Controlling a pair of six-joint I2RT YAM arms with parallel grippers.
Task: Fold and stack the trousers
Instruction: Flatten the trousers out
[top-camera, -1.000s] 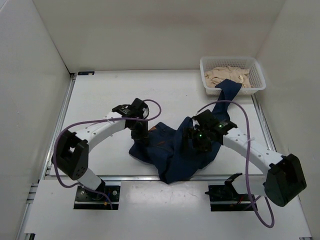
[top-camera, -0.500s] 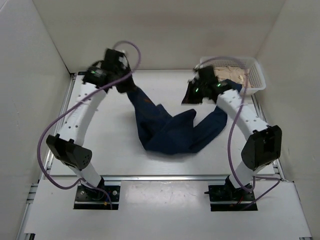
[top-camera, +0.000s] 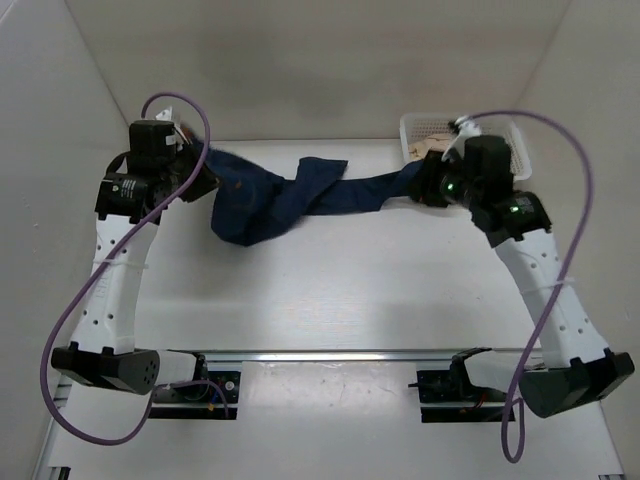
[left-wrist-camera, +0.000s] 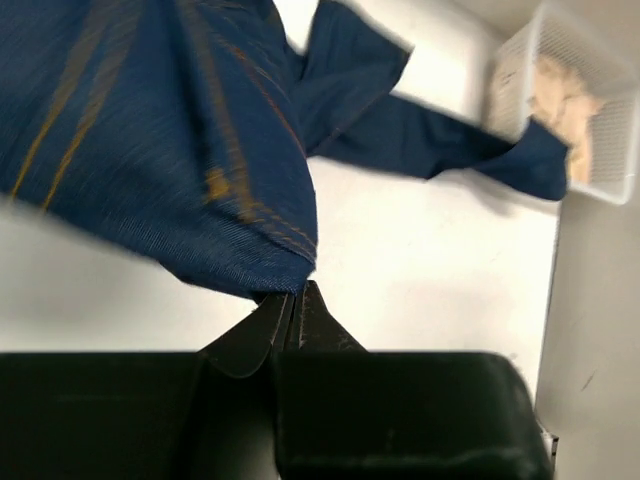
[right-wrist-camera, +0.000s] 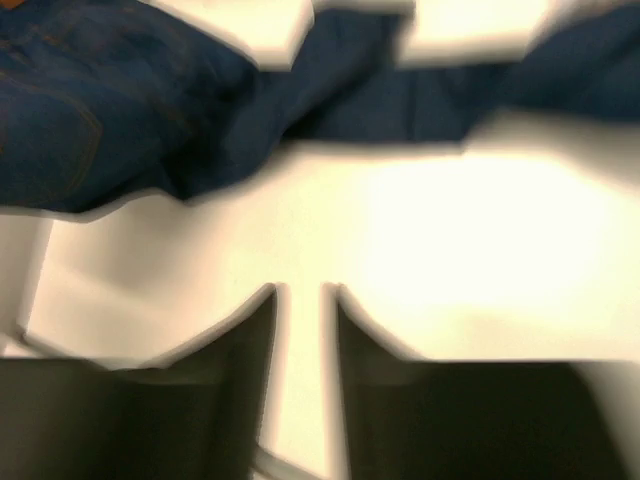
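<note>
The dark navy jeans (top-camera: 270, 195) hang stretched in a twisted band across the back of the table, from the left gripper to the basket. My left gripper (top-camera: 200, 178) is raised at the back left and shut on an edge of the jeans (left-wrist-camera: 150, 130), pinched at its fingertips (left-wrist-camera: 295, 290). One leg end lies over the basket rim. My right gripper (top-camera: 428, 187) is raised beside that leg end; its jaws (right-wrist-camera: 303, 292) stand a little apart with nothing between them. The jeans (right-wrist-camera: 120, 120) lie far from it in the blurred right wrist view.
A white mesh basket (top-camera: 515, 140) with beige cloth (top-camera: 432, 148) stands at the back right, partly hidden by the right arm; it also shows in the left wrist view (left-wrist-camera: 610, 190). White walls close in the table on the left, back and right.
The left gripper lifted the jeans from a heap at the table's middle to the back left, stretching them out. The right arm swung up and right, next to the basket.
</note>
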